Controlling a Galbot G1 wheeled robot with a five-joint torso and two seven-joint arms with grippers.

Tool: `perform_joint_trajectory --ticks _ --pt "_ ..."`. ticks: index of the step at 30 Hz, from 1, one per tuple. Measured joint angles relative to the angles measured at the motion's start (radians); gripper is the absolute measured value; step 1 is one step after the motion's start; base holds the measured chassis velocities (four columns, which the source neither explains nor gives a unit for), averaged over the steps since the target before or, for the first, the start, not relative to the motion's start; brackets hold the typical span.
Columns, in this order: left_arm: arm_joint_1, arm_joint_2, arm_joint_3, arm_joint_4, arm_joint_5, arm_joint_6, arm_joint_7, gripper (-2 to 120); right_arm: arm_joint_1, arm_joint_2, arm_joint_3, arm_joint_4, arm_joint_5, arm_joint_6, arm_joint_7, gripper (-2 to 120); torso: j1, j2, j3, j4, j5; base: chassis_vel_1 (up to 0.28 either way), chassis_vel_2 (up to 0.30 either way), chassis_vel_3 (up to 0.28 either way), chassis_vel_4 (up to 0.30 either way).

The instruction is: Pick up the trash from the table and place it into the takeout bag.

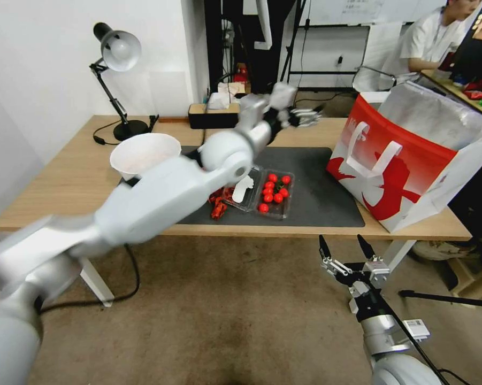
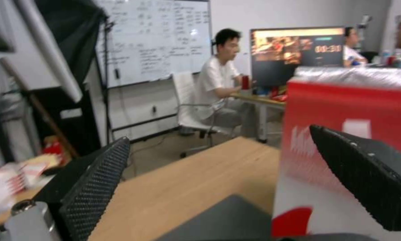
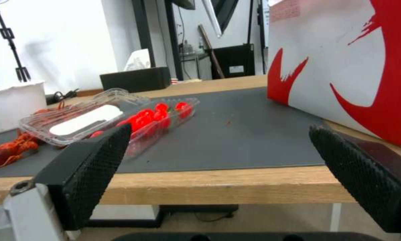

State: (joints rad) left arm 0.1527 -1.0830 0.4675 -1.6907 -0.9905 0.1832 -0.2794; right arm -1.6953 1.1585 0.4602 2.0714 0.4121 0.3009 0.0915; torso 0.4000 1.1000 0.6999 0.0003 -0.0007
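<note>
The trash lies on the table's [image 1: 64, 182] dark mat [image 1: 315, 182]: a white bowl [image 1: 144, 155], red shell scraps [image 1: 217, 206] and a clear plastic box of red cherry tomatoes [image 1: 270, 193]. The red-and-white takeout bag [image 1: 401, 160] stands tilted at the table's right end, its foil-lined mouth open. My left gripper [image 1: 310, 115] hovers open and empty above the far edge of the mat, facing the takeout bag [image 2: 343, 150]. My right gripper [image 1: 345, 248] hangs open just in front of the table's front edge; it looks at the box [image 3: 120, 117], the scraps [image 3: 8, 150] and the bag [image 3: 343, 67].
A desk lamp [image 1: 117, 53] and a black tissue box [image 1: 214, 115] stand along the table's back edge. My left arm stretches across the bowl and the mat's left part. A cable hangs off the front left. A tripod leg [image 1: 449, 299] lies on the floor at right.
</note>
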Motion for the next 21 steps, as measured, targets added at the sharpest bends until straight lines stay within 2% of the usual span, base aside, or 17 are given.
perform_joint_trajectory --ticks 2,4,6,7,10,11,13,14,15,18,19,21 --pt "0.081 0.046 -0.048 -0.052 0.036 0.002 0.010 100 -0.002 -0.005 -0.002 0.006 -0.001 0.000 0.000 100 0.000 0.000 0.000 -0.0006 0.0005 0.000 0.000 0.000 0.000" --pt "0.111 0.064 -0.065 -0.073 0.048 0.002 0.015 100 -0.004 -0.006 -0.002 0.009 -0.001 0.000 0.000 100 0.000 0.000 0.000 -0.0005 0.0006 0.000 0.000 0.000 0.000" --pt "0.210 0.121 -0.130 -0.128 0.095 -0.012 0.027 100 -0.012 -0.009 -0.001 0.020 -0.001 0.000 -0.001 100 0.000 0.000 0.000 -0.0006 0.0006 0.000 0.000 0.000 0.000" --pt "0.210 0.121 -0.130 -0.128 0.095 -0.012 0.027 100 -0.012 -0.009 -0.001 0.020 -0.001 0.000 -0.001 100 0.000 0.000 0.000 -0.0006 0.0006 0.000 0.000 0.000 0.000" --pt "0.399 0.189 -0.264 -0.191 0.180 -0.064 0.049 100 -0.028 -0.010 -0.001 0.035 -0.008 0.001 -0.003 100 0.000 0.000 0.000 -0.0002 0.0004 0.000 0.000 0.000 0.000" --pt "0.399 0.189 -0.264 -0.191 0.180 -0.064 0.049 100 -0.028 -0.010 -0.001 0.035 -0.008 0.001 -0.003 100 0.000 0.000 0.000 -0.0002 0.0004 0.000 0.000 0.000 0.000" --pt "0.527 0.219 -0.353 -0.245 0.214 -0.089 0.052 100 -0.044 -0.009 0.000 0.053 -0.014 0.010 -0.005 100 0.000 0.000 0.000 -0.0002 0.0003 0.000 0.000 0.000 0.000" --pt "0.527 0.219 -0.353 -0.245 0.214 -0.089 0.052 100 -0.044 -0.009 0.000 0.053 -0.014 0.010 -0.005 100 0.000 0.000 0.000 -0.0002 0.0003 0.000 0.000 0.000 0.000" --pt "0.577 0.226 -0.390 -0.265 0.232 -0.097 0.055 100 -0.048 -0.009 0.000 0.058 -0.016 0.013 -0.005 100 0.000 0.000 0.000 0.0000 0.0003 0.000 0.000 0.000 0.000" --pt "0.848 0.219 -0.592 -0.364 0.372 -0.149 0.077 100 -0.060 -0.017 0.001 0.083 -0.029 0.021 -0.006 100 0.000 0.000 0.000 -0.0001 0.0007 0.000 0.000 0.000 0.000" --pt "0.848 0.219 -0.592 -0.364 0.372 -0.149 0.077 100 -0.060 -0.017 0.001 0.083 -0.029 0.021 -0.006 100 0.000 0.000 0.000 -0.0001 0.0007 0.000 0.000 0.000 0.000" --pt "0.982 0.177 -0.679 -0.411 0.422 -0.158 0.095 100 -0.061 -0.020 -0.001 0.093 -0.032 0.020 -0.005 100 0.000 0.000 0.000 0.0002 0.0006 0.000 0.000 0.000 0.000"
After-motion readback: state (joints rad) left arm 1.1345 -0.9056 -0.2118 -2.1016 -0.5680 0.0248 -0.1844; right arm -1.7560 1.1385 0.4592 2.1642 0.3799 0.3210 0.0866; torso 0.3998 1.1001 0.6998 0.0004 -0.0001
